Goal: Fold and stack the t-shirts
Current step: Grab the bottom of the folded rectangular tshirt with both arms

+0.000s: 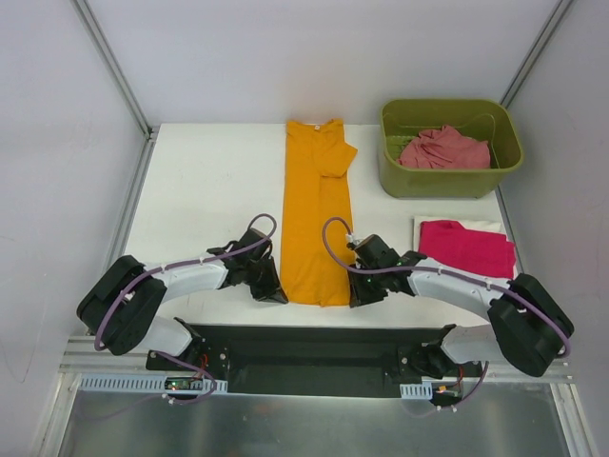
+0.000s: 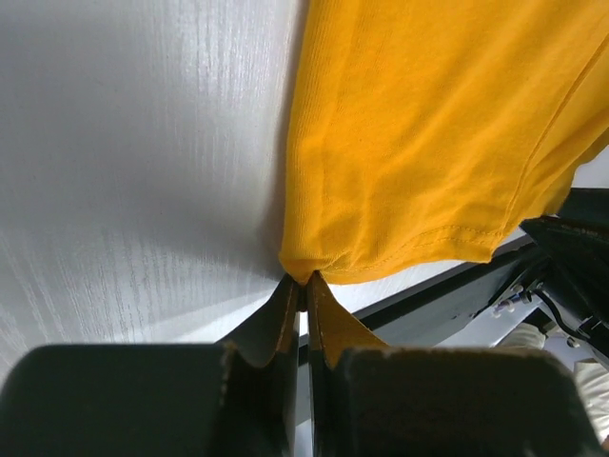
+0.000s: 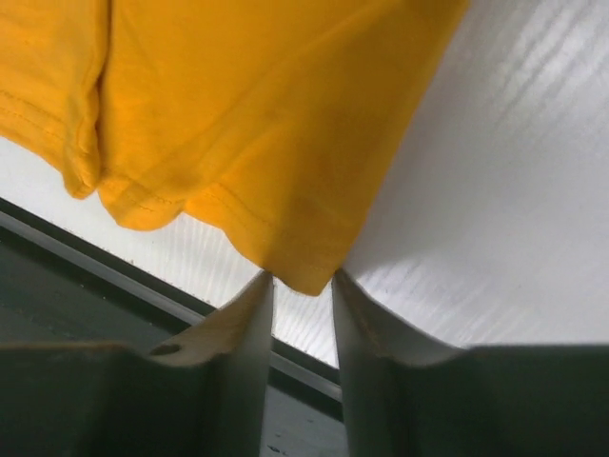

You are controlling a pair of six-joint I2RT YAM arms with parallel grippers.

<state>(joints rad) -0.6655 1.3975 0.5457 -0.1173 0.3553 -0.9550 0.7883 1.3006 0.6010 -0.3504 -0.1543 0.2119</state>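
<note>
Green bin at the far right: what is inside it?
A crumpled salmon-pink t-shirt lies inside the green bin, covering much of its floor. Whether anything sits under the cloth cannot be seen, since the shirt covers it.

Lab test cell. White table (image 1: 209, 181) ahead of left gripper (image 1: 276, 295), boxed by panels (image 1: 324, 57) on aluminium struts (image 1: 112, 65); slotted rail (image 1: 105, 384) behind

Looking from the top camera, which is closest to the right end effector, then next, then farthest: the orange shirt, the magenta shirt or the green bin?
From the right end effector:
1. The orange shirt, its corner right at the tips, on the left.
2. The magenta shirt, on the table to the right.
3. The bin, at the far right corner.
</note>
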